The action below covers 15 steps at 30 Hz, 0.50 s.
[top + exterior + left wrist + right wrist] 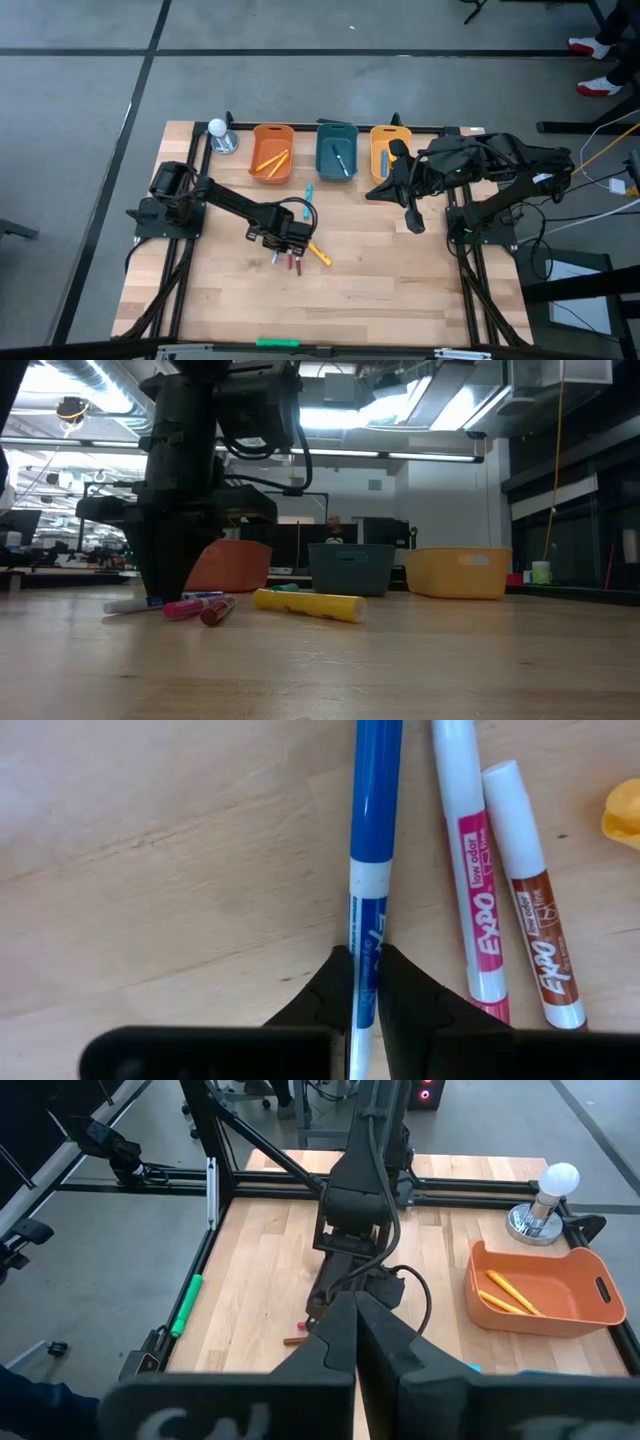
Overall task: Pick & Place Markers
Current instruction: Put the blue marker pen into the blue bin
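Pinched between the left gripper's [365, 982] two dark fingers, a white-bodied marker with a blue cap [374, 850] lies flat on the wooden table [170, 860]; the jaws are clenched on its barrel. Just beside it lie a pink-labelled white marker [470, 870] and a brown-labelled one [532, 900]. This looks like the grasp step; next comes a lift and carry toward the teal plastic bin [336, 150]. Farther off, the right gripper [414, 222] hangs closed and empty.

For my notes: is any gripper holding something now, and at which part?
The left gripper is shut on the blue marker, at its white labelled barrel. The right gripper holds nothing.
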Each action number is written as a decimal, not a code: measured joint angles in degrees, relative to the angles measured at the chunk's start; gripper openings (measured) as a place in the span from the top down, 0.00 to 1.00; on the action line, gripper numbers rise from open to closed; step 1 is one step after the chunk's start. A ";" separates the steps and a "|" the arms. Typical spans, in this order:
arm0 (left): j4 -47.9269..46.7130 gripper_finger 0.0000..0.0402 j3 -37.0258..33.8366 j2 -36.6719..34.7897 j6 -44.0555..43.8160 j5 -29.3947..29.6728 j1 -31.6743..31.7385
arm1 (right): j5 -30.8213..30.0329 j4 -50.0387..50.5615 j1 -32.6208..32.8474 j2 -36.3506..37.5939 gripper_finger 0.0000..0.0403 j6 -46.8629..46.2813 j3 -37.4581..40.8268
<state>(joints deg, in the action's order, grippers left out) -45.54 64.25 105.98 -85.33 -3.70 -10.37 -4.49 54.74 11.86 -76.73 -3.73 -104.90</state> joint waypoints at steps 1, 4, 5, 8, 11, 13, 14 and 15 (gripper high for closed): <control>-0.08 0.95 -0.03 -0.17 0.03 0.28 0.00 | 0.00 0.00 0.02 0.00 1.00 0.00 0.00; -2.00 0.95 -0.13 -2.07 -0.01 1.94 0.02 | 0.00 0.00 0.02 0.00 1.00 0.11 0.00; -1.78 0.95 -0.11 -2.75 0.01 2.29 0.04 | 0.00 0.00 0.00 0.00 1.00 0.13 0.01; -3.01 0.95 -0.09 -5.18 0.32 3.12 0.06 | -0.01 0.04 0.00 0.00 1.00 0.33 0.00; -2.63 0.95 -0.02 -8.02 0.85 4.53 0.11 | -0.33 0.46 0.02 0.00 1.00 0.63 0.00; -2.82 0.95 -0.02 -10.30 1.09 6.47 0.13 | -0.44 0.44 0.02 0.00 1.00 0.93 0.00; -2.70 0.95 0.00 -11.47 1.11 7.46 0.13 | -0.46 0.44 0.00 0.00 1.00 1.01 0.00; -2.70 0.95 0.00 -12.63 1.11 8.40 0.19 | -0.48 0.44 -0.01 0.00 1.00 1.01 0.00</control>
<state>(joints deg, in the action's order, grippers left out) -48.24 64.25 93.35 -84.23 4.70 -10.18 -4.97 55.18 11.85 -76.73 -2.72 -104.90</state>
